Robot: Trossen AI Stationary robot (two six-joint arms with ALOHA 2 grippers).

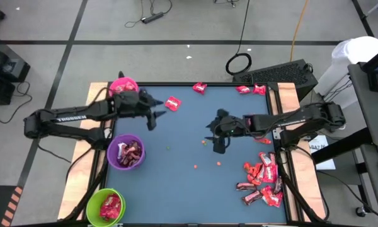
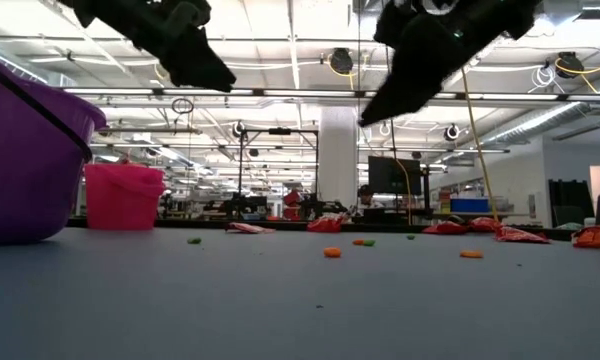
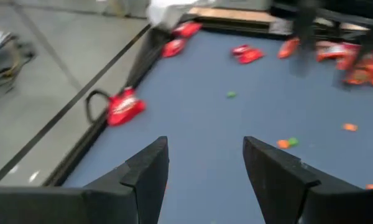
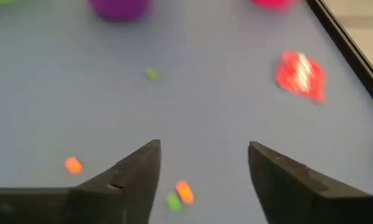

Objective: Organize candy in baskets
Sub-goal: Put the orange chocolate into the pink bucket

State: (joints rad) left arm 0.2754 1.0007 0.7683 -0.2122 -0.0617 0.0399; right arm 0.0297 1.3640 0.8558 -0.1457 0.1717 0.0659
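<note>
Crinkly red candy (image 1: 263, 183) beside round plastic baskets (image 1: 126, 152) on matte blue table (image 1: 189, 183).

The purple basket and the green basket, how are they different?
The purple basket holds dark brown and pink-red candy; the green basket holds shiny red candy. The purple basket sits farther along the table's left edge; the green basket sits at the near corner. Both are small round tubs of like size, standing upright.

Counter (image 1: 176, 189): matt blue-grey top, smooth, bare wood side rails. Baskets: smooth plastic, slight sheen, pink (image 1: 122, 85), purple (image 1: 116, 161), green (image 1: 96, 205). Candy (image 1: 263, 183) at 4 o'clock: glossy crinkled foil wrappers. Both hands: matt black plastic fingers (image 3: 149, 177).
</note>
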